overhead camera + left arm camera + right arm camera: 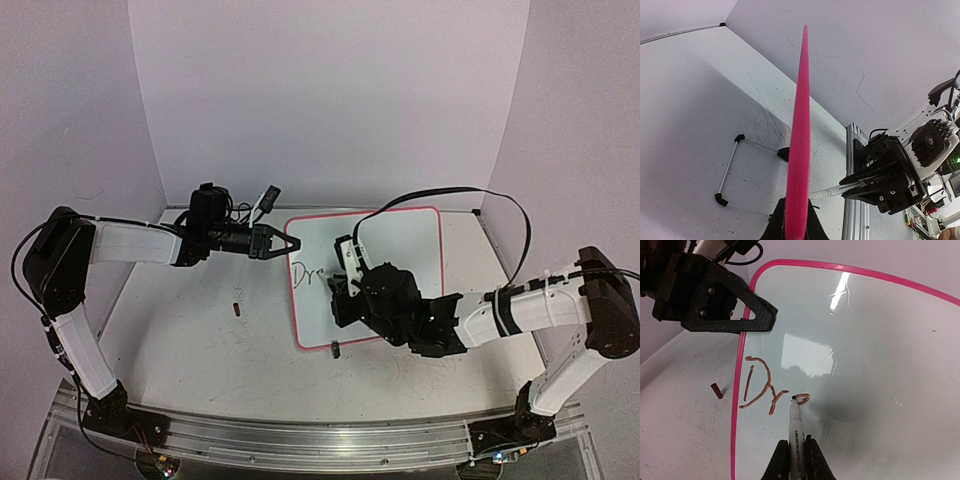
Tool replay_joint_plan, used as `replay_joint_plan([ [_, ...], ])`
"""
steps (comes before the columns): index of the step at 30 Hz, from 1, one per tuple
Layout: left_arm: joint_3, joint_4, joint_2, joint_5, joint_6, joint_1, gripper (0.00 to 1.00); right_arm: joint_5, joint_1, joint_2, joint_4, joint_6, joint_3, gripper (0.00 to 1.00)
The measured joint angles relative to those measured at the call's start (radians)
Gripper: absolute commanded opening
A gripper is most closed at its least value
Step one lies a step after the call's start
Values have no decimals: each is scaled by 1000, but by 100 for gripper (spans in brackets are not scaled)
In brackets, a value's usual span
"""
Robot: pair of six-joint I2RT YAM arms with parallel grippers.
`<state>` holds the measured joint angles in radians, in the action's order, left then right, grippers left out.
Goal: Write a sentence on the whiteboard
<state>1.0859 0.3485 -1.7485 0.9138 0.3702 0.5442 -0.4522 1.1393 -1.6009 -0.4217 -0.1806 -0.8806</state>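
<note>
Glossy, glare-catching, plastic-rimmed whiteboard (pixel 865 340); scuffed matt tabletop (pixel 200 340); smooth plastic marker (pixel 796 432); brushed metal rail (pixel 300 440)

A small dark-red cap-like piece (pixel 237 308) lies alone on the white, grey-scuffed desk (pixel 190 360), left of its middle and well in from every edge, while pale lilac walls (pixel 330 100) close the far and side edges and an aluminium rail (pixel 320 440) lines the near edge

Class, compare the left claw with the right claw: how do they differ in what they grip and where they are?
The left claw is shut on the whiteboard's pink rim; the right claw is shut on a marker. The left claw sits at the board's left edge; the right claw hangs over the board, marker tip at the writing. Both are black and shut.
</note>
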Motion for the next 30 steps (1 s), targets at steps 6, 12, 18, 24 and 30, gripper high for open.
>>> replay_joint_plan([
  [6, 0, 0, 0, 0, 0, 0, 0, 13, 0, 0, 4, -10, 0, 0],
  [12, 0, 0, 0, 0, 0, 0, 0, 29, 0, 0, 5, -23, 13, 0],
  [18, 0, 0, 0, 0, 0, 0, 0, 41, 0, 6, 3, -37, 33, 0],
  [24, 0, 0, 0, 0, 0, 0, 0, 34, 1, 24, 15, -44, 53, 0],
  [30, 0, 0, 0, 0, 0, 0, 0, 31, -4, 79, 8, -35, 82, 0],
])
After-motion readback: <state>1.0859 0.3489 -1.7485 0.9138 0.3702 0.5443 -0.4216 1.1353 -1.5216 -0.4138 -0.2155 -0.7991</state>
